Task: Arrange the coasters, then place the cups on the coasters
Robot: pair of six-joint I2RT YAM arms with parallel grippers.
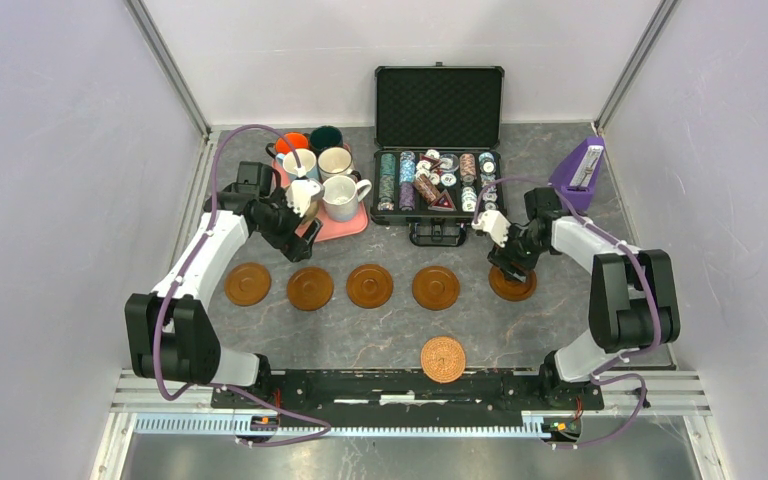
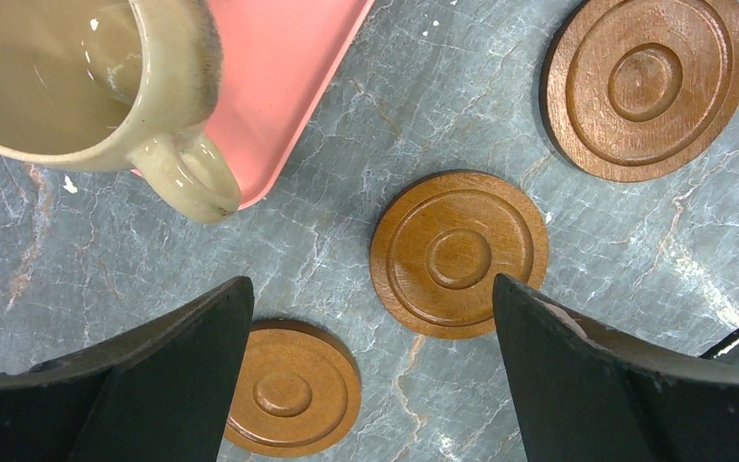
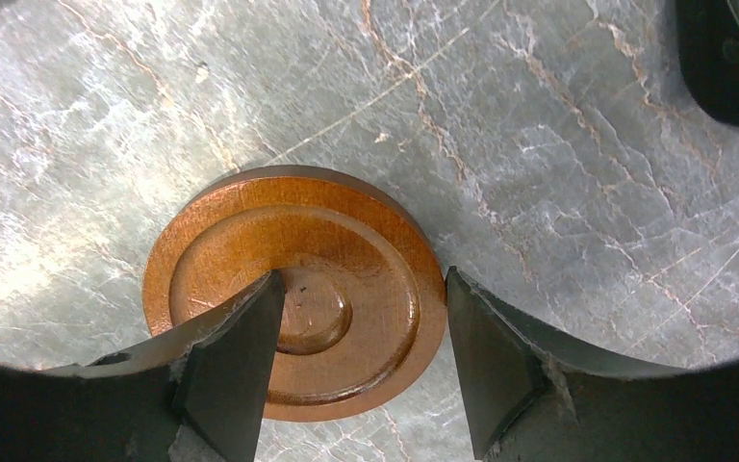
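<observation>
Right wrist view: a glossy brown coaster (image 3: 346,226) with concentric rims is seen lying flat on the grey marbled bench (image 3: 539,144). The right gripper (image 3: 363,289) is pointed down at it on a slant. One finger (image 3: 231,366) is set over the sunken middle of the disc and the other finger (image 3: 500,366) just at its rim. The jaws are part-way apart; whether the disc is really pinched cannot be told.

From above, this coaster closes the right end of a row of five. The four other brown coasters (image 1: 370,285) are spaced evenly to its left. A lighter woven coaster (image 1: 443,359) is laid apart, nearer to the arm bases.

The left arm is bent forward, and the left gripper (image 2: 373,287) is held above the bench with its jaws fully released. It is beside the pink tray (image 2: 289,77), on which the cups (image 1: 322,165) are crowded together. A tan mug (image 2: 77,87) stands on the tray's corner.
</observation>
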